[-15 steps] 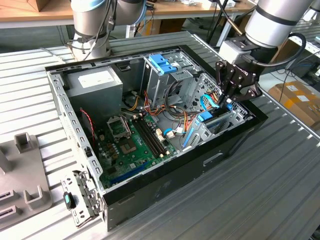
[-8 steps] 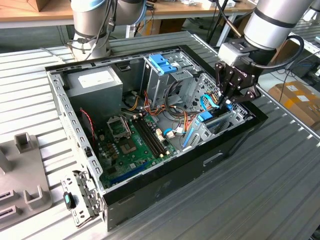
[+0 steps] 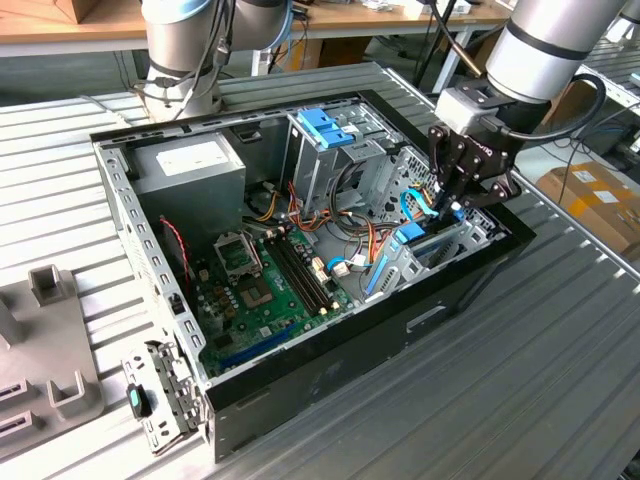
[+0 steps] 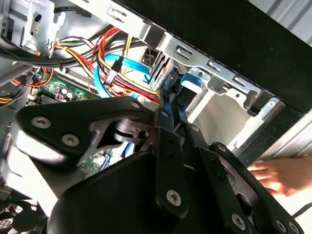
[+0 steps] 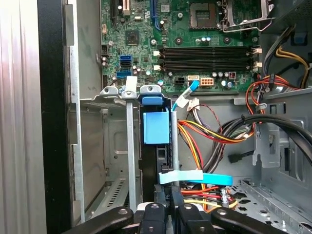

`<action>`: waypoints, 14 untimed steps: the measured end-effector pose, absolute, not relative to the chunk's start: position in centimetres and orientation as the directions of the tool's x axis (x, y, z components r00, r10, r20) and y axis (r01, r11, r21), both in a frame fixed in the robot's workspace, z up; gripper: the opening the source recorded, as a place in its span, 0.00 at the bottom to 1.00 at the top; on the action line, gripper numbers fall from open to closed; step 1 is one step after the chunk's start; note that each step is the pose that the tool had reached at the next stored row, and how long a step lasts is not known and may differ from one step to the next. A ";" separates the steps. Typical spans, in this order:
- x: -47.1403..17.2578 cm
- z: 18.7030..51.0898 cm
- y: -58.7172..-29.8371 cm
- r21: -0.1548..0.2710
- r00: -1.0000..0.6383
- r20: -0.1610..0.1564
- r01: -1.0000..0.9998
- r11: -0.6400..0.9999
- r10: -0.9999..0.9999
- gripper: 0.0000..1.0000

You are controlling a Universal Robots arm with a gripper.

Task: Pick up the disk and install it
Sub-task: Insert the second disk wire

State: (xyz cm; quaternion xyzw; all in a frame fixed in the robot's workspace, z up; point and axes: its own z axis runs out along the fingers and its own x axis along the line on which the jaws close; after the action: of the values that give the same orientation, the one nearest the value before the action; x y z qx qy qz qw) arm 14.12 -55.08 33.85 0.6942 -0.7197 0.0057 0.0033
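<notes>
A: Where's the disk (image 5: 156, 127)?
B: Upright in the case's (image 3: 330, 372) bay (image 5: 105, 146), blue rails showing, fingers (image 5: 165, 217) narrowed on its edge.
A: What crowds it?
B: Coloured wires (image 5: 204, 134) at three o'clock and a light-blue cable (image 5: 195, 178) just above the fingers in the first wrist view; motherboard (image 5: 185, 39) at twelve.
</notes>
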 end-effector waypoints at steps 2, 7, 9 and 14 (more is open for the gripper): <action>14.1 33.9 -55.1 -0.004 -0.036 0.014 -0.999 0.036 -0.999 0.30; 14.1 35.0 -55.1 -0.004 -0.036 0.014 -0.999 0.036 -0.999 0.30; 14.1 35.7 -55.1 -0.004 -0.036 0.014 -0.999 0.036 -0.999 0.30; 14.1 36.7 -55.1 -0.004 -0.036 0.014 -0.999 0.036 -0.999 0.30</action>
State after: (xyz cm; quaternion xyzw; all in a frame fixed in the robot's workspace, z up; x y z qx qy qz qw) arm 14.06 -55.06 36.70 0.6942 -0.7197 0.0062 0.0035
